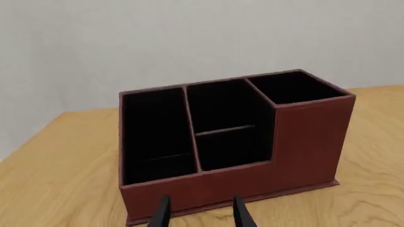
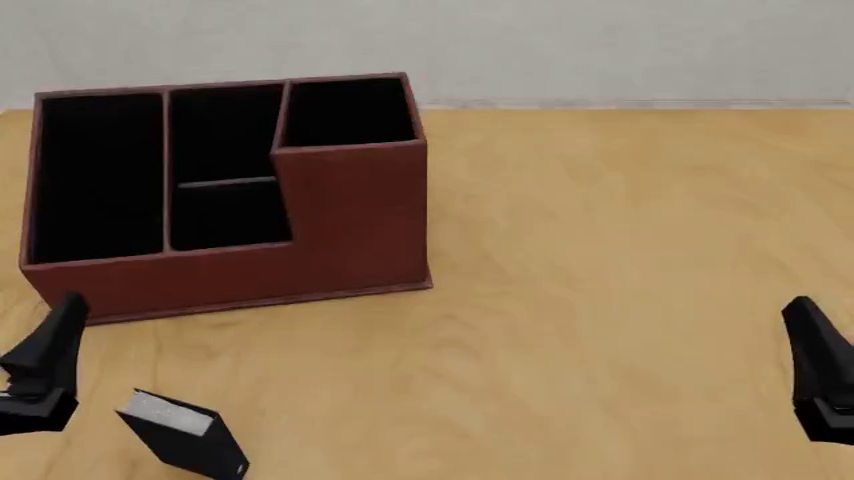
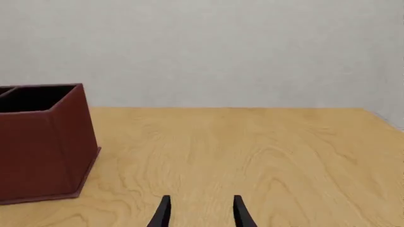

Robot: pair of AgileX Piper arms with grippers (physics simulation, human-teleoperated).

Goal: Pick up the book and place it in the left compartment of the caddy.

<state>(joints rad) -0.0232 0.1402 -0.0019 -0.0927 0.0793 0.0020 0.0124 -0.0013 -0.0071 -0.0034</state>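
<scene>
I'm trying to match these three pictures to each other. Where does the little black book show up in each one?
Front view: the book lies on the table near the bottom left, in front of the caddy, beside the left hand.
Left wrist view: not in it.
Right wrist view: not in it.
Shared landmark: the caddy's tall corner section, seen in all three.

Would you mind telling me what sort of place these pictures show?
Probably a simulated desk: a plain wooden table against a blank grey wall, holding only a reddish-brown caddy and a small black book.
</scene>
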